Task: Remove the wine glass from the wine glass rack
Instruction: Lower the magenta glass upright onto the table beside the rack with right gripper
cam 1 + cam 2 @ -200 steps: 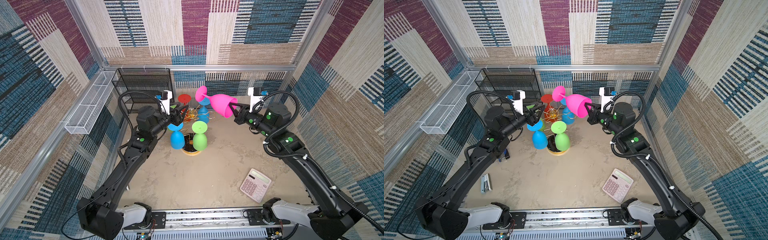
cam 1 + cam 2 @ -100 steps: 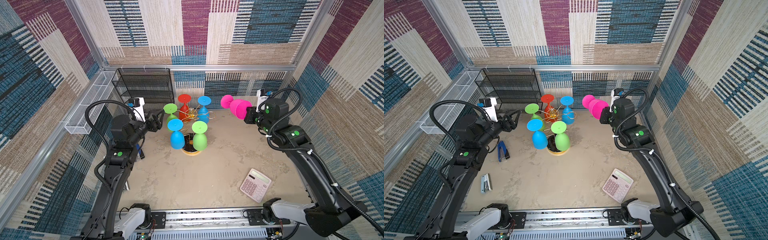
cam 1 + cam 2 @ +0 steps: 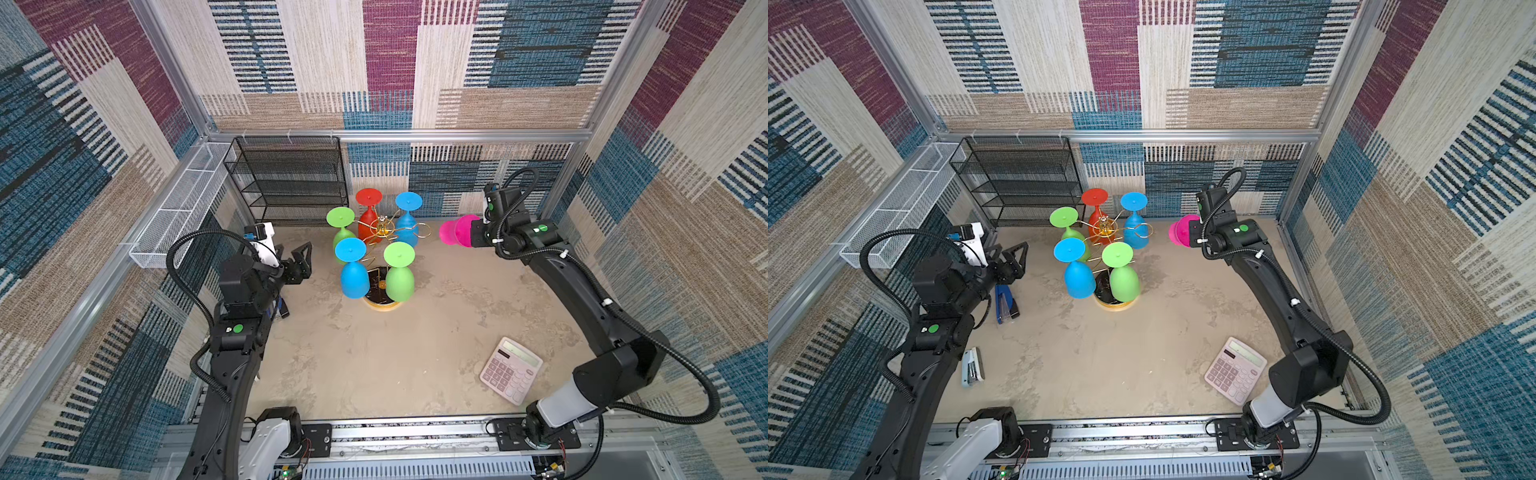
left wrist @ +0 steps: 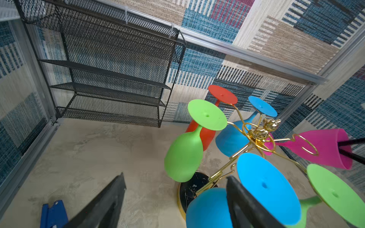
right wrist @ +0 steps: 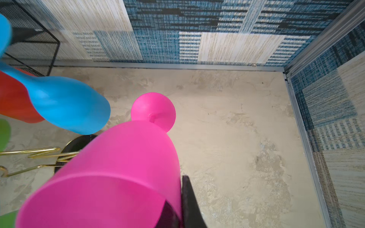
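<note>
1. The right claw (image 3: 475,235) is clenched on the rim of a pink wine glass (image 3: 456,232), holding it on its side in the air, foot pointing toward the wine glass rack (image 3: 381,227).
2. The pink wine glass is off the rack and just to its right in both top views, apart from the nearest gold loop (image 3: 420,231).
3. Seen from the right wrist, one black finger (image 5: 187,197) lies against the outside of the bowl, while a dark shape shows through the pink wall from inside.
4. Five more glasses (image 3: 354,274) hang upside down from the rack's arms: two green, two blue and one red. The round black base (image 3: 377,284) sits toward the back middle of the tabletop (image 3: 374,361).
5. The left claw (image 3: 297,264) is released, jaws spread wide and holding nothing, and hovers left of the rack, angled toward it.
6. A blue stapler (image 3: 1005,299) lies beneath the left arm and a pale stapler (image 3: 972,368) lies nearer the front.
7. A pink calculator (image 3: 511,370) rests at front right.
8. A black mesh shelf (image 3: 291,183) stands against the back wall, and a white mesh basket (image 3: 183,208) is on the left wall.
</note>
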Robot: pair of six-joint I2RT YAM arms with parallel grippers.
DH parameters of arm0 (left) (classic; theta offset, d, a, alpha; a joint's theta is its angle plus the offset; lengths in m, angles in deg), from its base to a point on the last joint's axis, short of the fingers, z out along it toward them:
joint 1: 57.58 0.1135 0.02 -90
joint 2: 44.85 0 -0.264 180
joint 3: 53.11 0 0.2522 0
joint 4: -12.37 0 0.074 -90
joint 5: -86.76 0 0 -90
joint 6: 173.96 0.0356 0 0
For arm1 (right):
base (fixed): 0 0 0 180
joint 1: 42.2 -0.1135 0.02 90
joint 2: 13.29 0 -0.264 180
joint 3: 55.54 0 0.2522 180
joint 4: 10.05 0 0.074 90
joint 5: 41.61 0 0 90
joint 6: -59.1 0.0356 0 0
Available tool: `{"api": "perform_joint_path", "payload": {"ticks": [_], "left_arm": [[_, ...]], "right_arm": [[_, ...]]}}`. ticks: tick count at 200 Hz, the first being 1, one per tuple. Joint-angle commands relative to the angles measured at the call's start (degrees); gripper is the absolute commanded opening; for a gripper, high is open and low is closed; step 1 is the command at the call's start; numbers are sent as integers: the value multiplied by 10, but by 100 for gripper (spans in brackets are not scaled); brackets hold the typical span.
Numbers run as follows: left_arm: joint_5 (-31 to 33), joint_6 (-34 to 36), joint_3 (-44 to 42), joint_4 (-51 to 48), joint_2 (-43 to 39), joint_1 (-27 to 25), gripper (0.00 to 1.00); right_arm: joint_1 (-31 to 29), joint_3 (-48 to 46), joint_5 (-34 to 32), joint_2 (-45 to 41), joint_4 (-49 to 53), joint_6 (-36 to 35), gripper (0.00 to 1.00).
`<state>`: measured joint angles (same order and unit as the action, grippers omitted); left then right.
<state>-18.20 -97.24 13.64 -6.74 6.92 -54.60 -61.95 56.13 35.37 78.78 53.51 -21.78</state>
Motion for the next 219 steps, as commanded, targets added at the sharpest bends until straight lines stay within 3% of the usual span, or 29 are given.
{"api": "perform_joint_path", "payload": {"ticks": [1,130,219], "left_arm": [[22,9,-12,38,-5,4,84],[31,21,-21,19,-16,12,86],[27,15,-25,20,-18,12,87]], "right_arm": [[1,22,-1,33,23,-15,0],[0,214,20,247,125,-51,0],[1,267,20,310,156,-63,3]]}}
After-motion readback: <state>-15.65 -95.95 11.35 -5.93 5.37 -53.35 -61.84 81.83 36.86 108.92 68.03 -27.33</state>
